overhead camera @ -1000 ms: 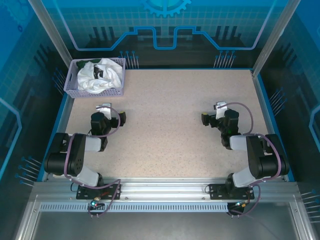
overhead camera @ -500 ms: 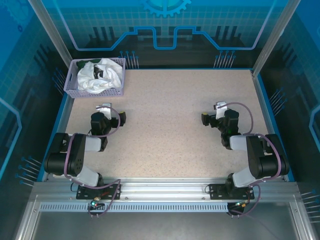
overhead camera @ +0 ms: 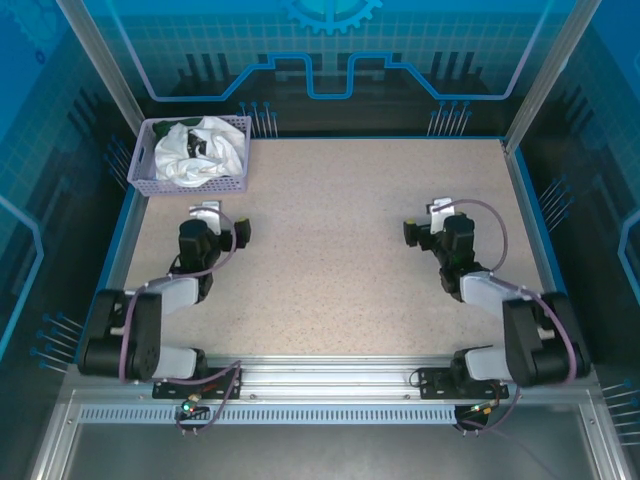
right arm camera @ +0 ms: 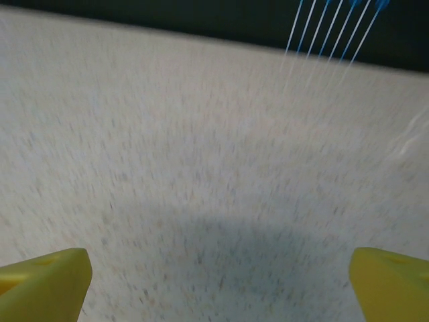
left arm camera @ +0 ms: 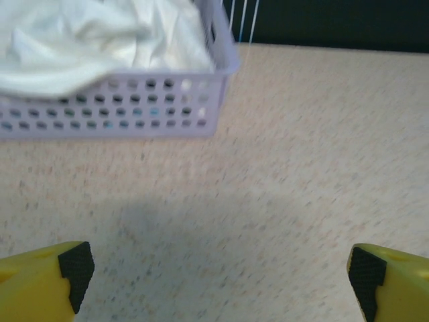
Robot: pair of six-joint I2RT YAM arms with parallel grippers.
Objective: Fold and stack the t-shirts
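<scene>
Arms both crouched low over speckled beige tabletop (overhead camera: 330, 270), wrists aimed at 12 o'clock. Left gripper (overhead camera: 213, 226) jaws wide apart, empty; right gripper (overhead camera: 437, 222) same. Crumpled white cloth t-shirt (overhead camera: 200, 150) sits in lavender plastic mesh basket (overhead camera: 137, 172), table's 11 o'clock corner. Since second ago: elbows dropped toward 6 o'clock, grippers nudged toward 12.

- The left arm (overhead camera: 175, 293) and the right arm (overhead camera: 485, 288) are built of chunky black joints linked by pale grey-white shells.
- A mauve-grey cable (overhead camera: 496, 228) loops along each arm, and thinner wires trail from the black base plates (overhead camera: 190, 383).
- A small white block (overhead camera: 207, 213) caps each wrist; any marking on it is too small to read.
- The left gripper (left arm camera: 221, 275) has yellow fingers (left arm camera: 33, 282) with black textured pads (left arm camera: 77, 268).
- The right gripper (right arm camera: 221, 282) shows plain yellow wedge-shaped tips, slightly blurred.
</scene>
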